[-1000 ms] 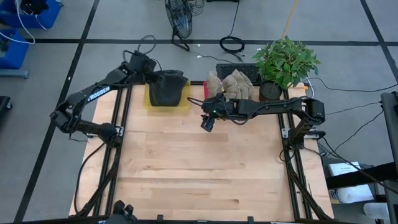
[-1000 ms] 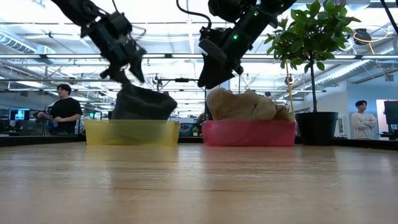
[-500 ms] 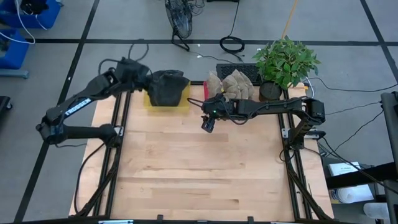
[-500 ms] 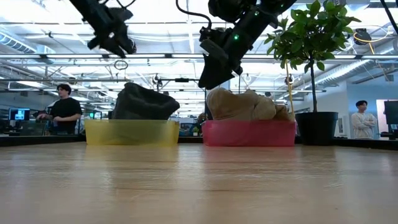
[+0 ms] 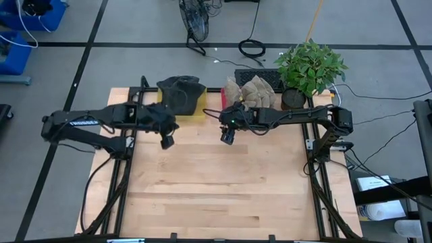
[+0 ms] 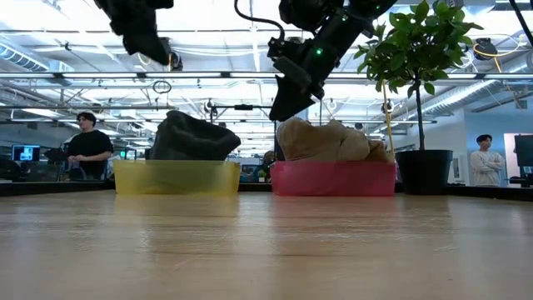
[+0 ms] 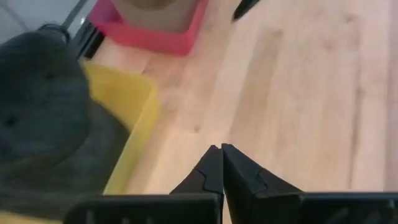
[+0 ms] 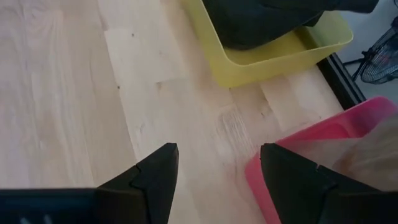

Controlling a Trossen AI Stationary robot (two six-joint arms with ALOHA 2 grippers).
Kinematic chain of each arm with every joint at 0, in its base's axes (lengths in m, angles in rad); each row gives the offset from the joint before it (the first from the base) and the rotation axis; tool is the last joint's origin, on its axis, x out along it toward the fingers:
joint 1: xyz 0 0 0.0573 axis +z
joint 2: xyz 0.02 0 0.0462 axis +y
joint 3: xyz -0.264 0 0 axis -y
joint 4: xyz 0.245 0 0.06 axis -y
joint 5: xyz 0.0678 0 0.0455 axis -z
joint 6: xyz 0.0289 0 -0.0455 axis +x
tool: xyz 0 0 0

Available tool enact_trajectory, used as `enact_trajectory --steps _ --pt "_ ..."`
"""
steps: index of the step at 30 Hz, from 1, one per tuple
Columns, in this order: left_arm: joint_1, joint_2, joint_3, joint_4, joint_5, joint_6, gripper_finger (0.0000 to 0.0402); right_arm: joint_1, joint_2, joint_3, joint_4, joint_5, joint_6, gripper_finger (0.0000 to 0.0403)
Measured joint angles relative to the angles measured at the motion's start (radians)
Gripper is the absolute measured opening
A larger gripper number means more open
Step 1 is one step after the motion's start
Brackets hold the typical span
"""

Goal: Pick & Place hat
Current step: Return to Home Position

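A dark hat (image 5: 181,93) lies in the yellow bin (image 5: 200,113) at the table's far edge, left of centre. It also shows in the low view (image 6: 191,136) and the left wrist view (image 7: 37,118). Tan hats (image 5: 255,91) fill the pink bin (image 6: 333,178) beside it. My left gripper (image 5: 167,140) hovers shut and empty above the table, just near of the yellow bin (image 7: 134,118). My right gripper (image 5: 227,137) hangs open and empty above the table, near of the pink bin (image 8: 298,155).
A potted plant (image 5: 309,67) stands at the far right corner, just right of the pink bin. Bare wood (image 5: 216,182) spreads over the middle and near part of the table. People (image 6: 83,146) stand in the room beyond the far edge.
My left gripper has drawn away from the dark hat in the yellow bin, first up, then toward the table's near edge, and its fingers are now together. The hat has stayed in the bin. My right arm has kept still.
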Motion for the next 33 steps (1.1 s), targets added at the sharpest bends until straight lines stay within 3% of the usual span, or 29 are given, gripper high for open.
enact_trajectory --steps 4,9,14,19,25,33 --pt "-0.038 0.017 -0.004 0.048 -0.032 -0.054 0.0007 0.000 0.000 0.000 -0.020 0.000 0.019 0.0210" --pt "-0.130 -0.008 -0.004 0.152 -0.040 0.046 0.0003 0.002 -0.001 0.000 -0.025 0.000 0.030 0.0210" --pt "-0.214 -0.077 -0.041 0.162 -0.135 0.078 0.0002 0.008 -0.001 0.000 -0.018 -0.001 0.031 0.0210" --pt "-0.235 -0.253 -0.255 0.335 -0.073 0.056 0.0002 0.008 -0.001 0.000 0.001 -0.001 0.031 0.0210" --pt "-0.231 -0.517 -0.565 0.597 0.087 0.170 0.0001 0.008 -0.001 0.000 0.044 -0.001 0.031 0.0210" --pt "-0.231 -0.864 -0.794 0.631 0.112 0.183 0.0001 0.011 -0.001 0.000 0.036 -0.002 0.092 0.0210"
